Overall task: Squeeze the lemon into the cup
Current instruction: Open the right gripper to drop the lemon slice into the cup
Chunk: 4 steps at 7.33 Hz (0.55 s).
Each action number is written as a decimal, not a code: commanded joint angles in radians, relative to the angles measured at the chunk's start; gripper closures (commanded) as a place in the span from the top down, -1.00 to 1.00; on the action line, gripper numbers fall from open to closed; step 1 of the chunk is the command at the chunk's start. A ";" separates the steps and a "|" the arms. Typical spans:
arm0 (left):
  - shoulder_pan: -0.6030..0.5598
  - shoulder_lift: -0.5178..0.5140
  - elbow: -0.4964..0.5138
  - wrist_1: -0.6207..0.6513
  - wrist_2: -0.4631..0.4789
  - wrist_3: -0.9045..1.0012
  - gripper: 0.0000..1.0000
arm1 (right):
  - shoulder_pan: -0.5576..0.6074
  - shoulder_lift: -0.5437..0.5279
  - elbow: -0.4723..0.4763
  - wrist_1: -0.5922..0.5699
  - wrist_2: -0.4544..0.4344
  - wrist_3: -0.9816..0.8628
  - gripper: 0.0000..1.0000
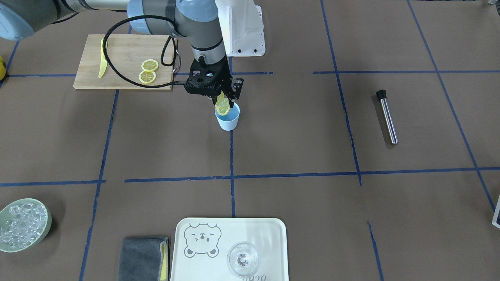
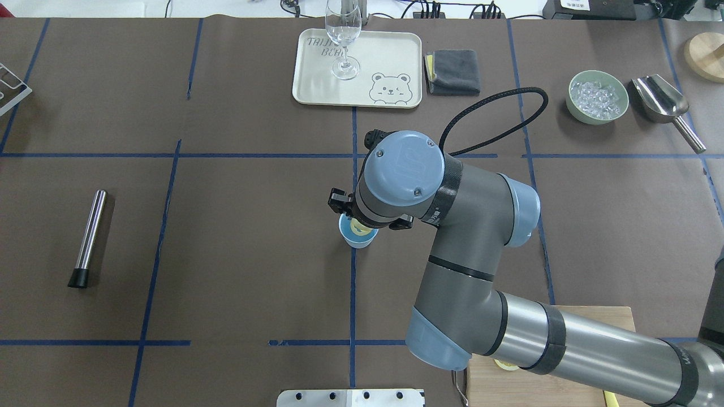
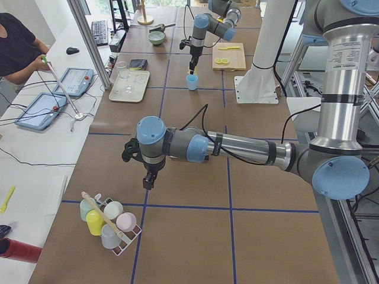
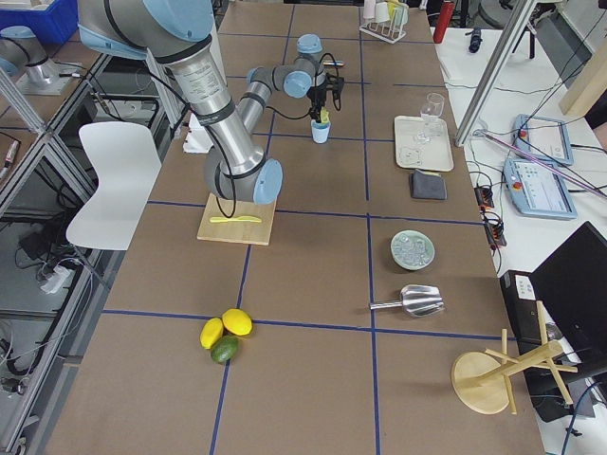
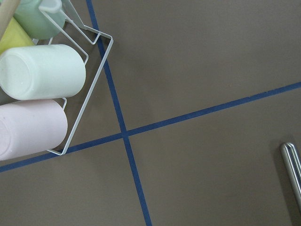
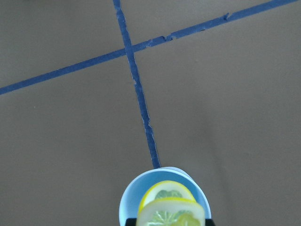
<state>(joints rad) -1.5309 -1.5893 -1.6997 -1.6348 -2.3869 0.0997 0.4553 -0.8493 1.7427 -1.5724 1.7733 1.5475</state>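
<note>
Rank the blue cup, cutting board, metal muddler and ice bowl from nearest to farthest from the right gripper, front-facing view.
1. cup, directly below the right gripper holding the lemon
2. cutting board, view's left
3. muddler, view's right
4. ice bowl, bottom-left corner

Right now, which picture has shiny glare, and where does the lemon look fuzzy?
Front view: light glares white on the tray, and the lemon looks sharp in the right claw above the cup. Right wrist view: the lemon sits very near the lens, a bit soft and cut off by the bottom edge. Overhead view: the arm hides most of it.
</note>
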 commanded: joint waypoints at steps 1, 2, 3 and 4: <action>0.000 0.000 0.000 0.000 0.000 0.000 1.00 | -0.006 0.003 -0.018 0.000 0.000 -0.001 0.29; 0.000 0.000 0.000 0.000 0.000 0.000 1.00 | -0.009 0.001 -0.019 0.000 0.000 -0.001 0.38; 0.000 0.000 0.000 0.000 0.000 0.000 1.00 | -0.009 0.002 -0.019 0.000 0.000 -0.003 0.51; 0.002 0.000 0.002 0.000 0.000 0.000 1.00 | -0.009 0.001 -0.020 0.000 0.000 -0.003 0.65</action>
<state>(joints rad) -1.5306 -1.5892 -1.6994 -1.6352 -2.3869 0.0997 0.4472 -0.8474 1.7242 -1.5723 1.7733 1.5453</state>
